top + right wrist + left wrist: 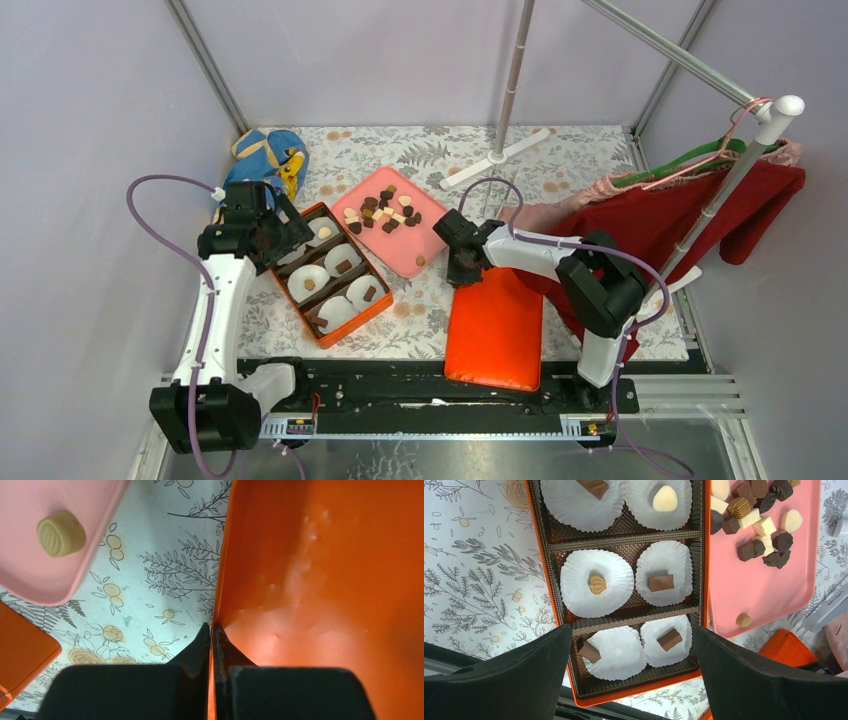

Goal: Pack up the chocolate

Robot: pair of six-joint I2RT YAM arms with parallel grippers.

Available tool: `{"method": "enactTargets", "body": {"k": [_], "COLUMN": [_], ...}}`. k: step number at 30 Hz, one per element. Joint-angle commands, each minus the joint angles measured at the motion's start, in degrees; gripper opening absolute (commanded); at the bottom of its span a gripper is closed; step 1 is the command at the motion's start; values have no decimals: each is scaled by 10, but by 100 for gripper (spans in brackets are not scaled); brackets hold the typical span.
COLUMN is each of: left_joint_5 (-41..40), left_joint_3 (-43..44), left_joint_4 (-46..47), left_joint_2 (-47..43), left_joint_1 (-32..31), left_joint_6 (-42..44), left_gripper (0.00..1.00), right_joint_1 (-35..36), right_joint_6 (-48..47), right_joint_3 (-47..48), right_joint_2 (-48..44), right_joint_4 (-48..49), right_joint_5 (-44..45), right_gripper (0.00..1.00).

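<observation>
**Top ext.** Desk (420,312) w/ floral cover. Most chocolate (385,212) is in a loose pile on the far part of the pink tray (400,245): dark, lt brown and cream pcs. One tan pc sits apart nr the tray's near-right corner. Orange box (326,341) lies just L of the tray. It holds white paper liners (308,282), a pc visible in several. L hand (285,240) hangs over the box's far end. R hand (463,268) is at the far-left corner of the orange lid (495,330), which lies flat R of the tray. Blue bag (265,155) at far left, red garment (690,215) on a hanger at right.

**L wrist.** L hand (633,645) released: fingers (524,675) spread wide, nothing betw. them, box (551,580) below. Six liners (596,582) in view, 2 per compartment, one pc each: brown (cropped) + cream, tan + brown, brown + brown. Nearest-left brown pc lies at its liner's edge, partly off it. Pile on the tray (759,595) at upper right, lone tan pc nr the tray's near edge.

**R wrist.** R hand (212,635) clenched on the lid (325,580): fingertips pinch its thin edge, one each side. Lid edge looks raised off the desk (160,580); how far, can't tell. Ribbed tan pc (60,533) on the tray (30,575) corner, upper left. Box (20,650) corner at lower left.
</observation>
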Motion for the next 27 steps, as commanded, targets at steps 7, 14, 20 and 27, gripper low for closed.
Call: {"method": "enactTargets", "body": {"k": [7, 14, 20, 27], "left_joint_5": [42, 160, 224, 322], "left_joint_3": [21, 104, 144, 90], "left_joint_4": [26, -4, 10, 86], "left_joint_2": [-23, 4, -2, -20], "left_joint_1": [-3, -1, -3, -3], "left_joint_6": [10, 30, 25, -27], "left_gripper": [99, 99, 99, 99], "right_joint_1": [2, 2, 2, 3], "right_joint_6": [-101, -141, -145, -143], "right_joint_3": [101, 157, 201, 192], "right_joint_2": [-115, -179, -177, -176], "right_joint_4": [-74, -16, 34, 135], "right_joint_5": [-125, -245, -286, -386], "right_gripper": [0, 0, 0, 0]}}
